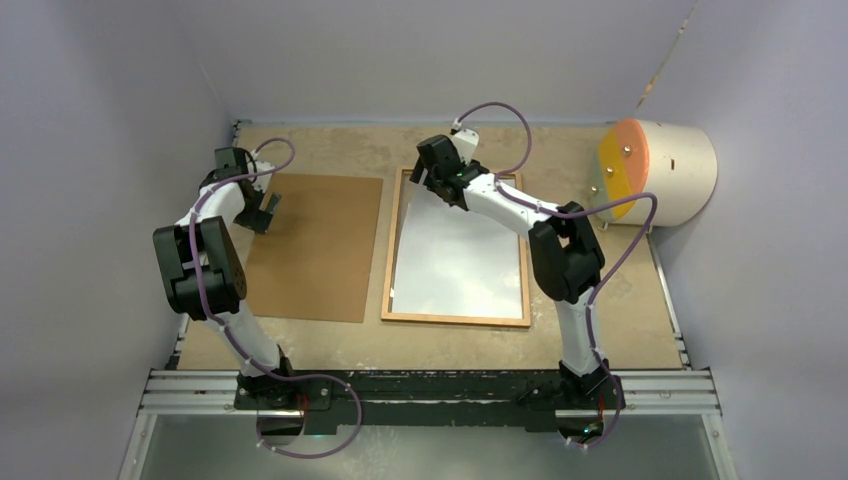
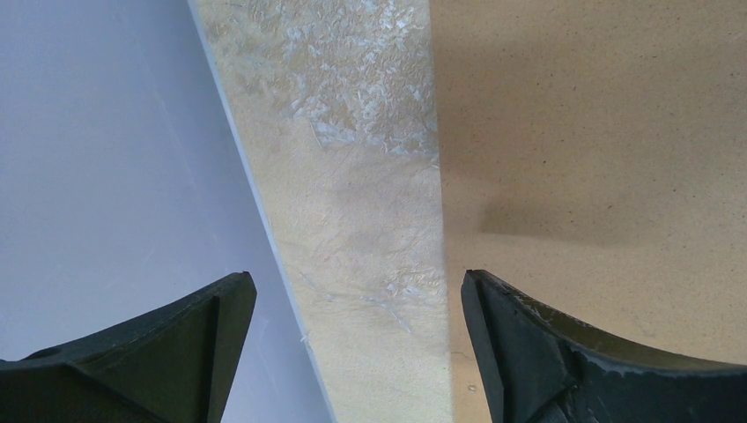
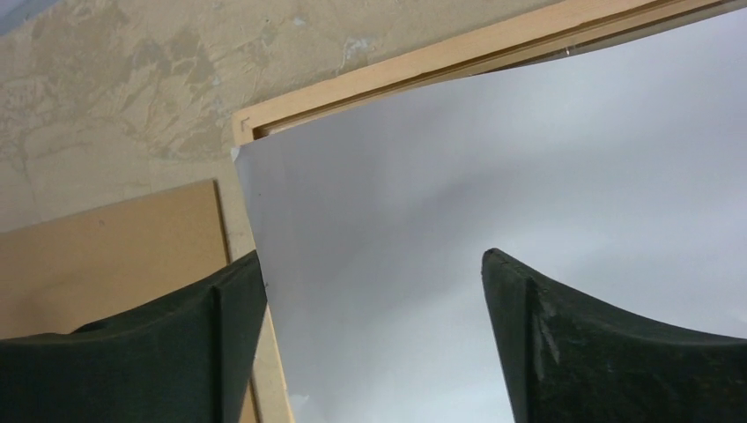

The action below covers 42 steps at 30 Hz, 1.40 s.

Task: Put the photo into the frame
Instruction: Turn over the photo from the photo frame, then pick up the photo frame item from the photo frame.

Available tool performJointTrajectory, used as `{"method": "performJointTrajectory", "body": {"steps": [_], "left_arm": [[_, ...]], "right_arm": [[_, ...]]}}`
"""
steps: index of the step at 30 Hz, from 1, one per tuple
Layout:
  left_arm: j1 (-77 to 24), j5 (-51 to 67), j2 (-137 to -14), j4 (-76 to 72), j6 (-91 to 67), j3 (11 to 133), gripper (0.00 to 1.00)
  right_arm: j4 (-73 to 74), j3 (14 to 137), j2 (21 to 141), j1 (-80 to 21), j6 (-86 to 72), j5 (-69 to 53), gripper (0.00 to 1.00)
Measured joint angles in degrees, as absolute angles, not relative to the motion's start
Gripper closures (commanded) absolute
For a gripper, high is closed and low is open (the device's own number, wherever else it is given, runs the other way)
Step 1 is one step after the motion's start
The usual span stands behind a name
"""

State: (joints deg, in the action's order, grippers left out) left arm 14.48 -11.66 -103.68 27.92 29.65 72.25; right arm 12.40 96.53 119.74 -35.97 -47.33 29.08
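The photo (image 1: 460,260) lies white back up inside the orange-brown frame (image 1: 455,320) at the table's middle, slightly skewed. In the right wrist view the photo (image 3: 493,159) has its far-left corner resting on the frame's (image 3: 440,62) left rail. My right gripper (image 1: 432,178) hovers open and empty over that corner, and its jaws (image 3: 370,264) stand wide apart above the photo. My left gripper (image 1: 262,215) is open and empty over the brown backing board's left edge. In the left wrist view it (image 2: 359,286) straddles the bare table strip.
The brown backing board (image 1: 315,250) lies flat left of the frame, and shows in both wrist views (image 2: 599,132) (image 3: 106,256). A cream cylinder with an orange face (image 1: 660,170) stands at the back right. Grey walls enclose the table; the left one (image 2: 88,132) is close to my left gripper.
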Motion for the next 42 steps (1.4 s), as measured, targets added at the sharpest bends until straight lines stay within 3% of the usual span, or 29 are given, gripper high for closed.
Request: {"method": "performJointTrajectory", "body": {"steps": [16,23,36,42], "left_arm": [[14.48,-11.68,-103.68,28.08,29.71,72.25,0.01],[14.7,-11.66,-103.72,29.36,29.76,72.95,0.03],[21.96,-15.73,-107.35,28.27,29.69,78.08,0.09],[21.82,-16.03,-108.4,26.55,29.58,75.13,0.11]], "right_arm": [[11.27,97.71,119.72,-35.97,-46.7,28.45,0.01],[6.28,94.26,117.73,-36.73,-44.77,20.95,0.01],[6.52,102.65,124.44,-54.48,-45.01,13.45,0.01],[10.68,107.5,131.7,-56.84,-46.11,13.04,0.01]]}}
